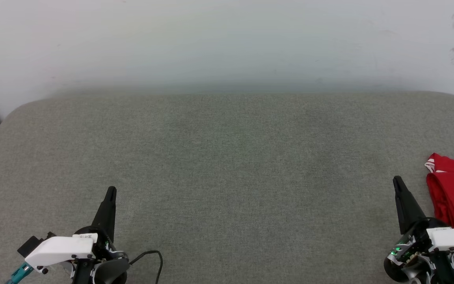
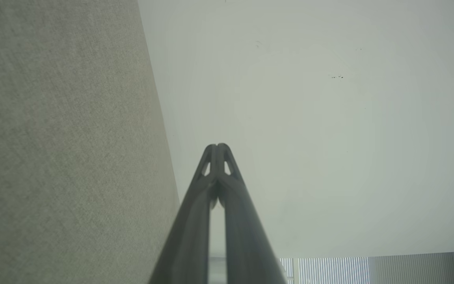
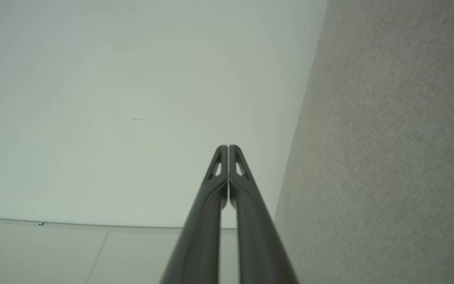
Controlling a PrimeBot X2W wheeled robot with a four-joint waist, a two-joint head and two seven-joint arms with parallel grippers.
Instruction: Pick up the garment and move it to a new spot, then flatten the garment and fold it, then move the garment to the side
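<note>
The garment (image 1: 453,195), red with a bit of red-white striped trim at its far end, lies bunched at the right edge of the grey fabric-covered table (image 1: 227,157), toward the near right corner and partly cut off by the picture's border. The right gripper (image 1: 397,180) sits just beside it on the inner side, its two dark fingers pressed together on nothing and clear of the cloth. The left gripper (image 1: 111,191) rests near the table's near left corner, likewise closed tight and empty, both pointing toward the white wall (image 1: 227,39) behind the far edge.
</note>
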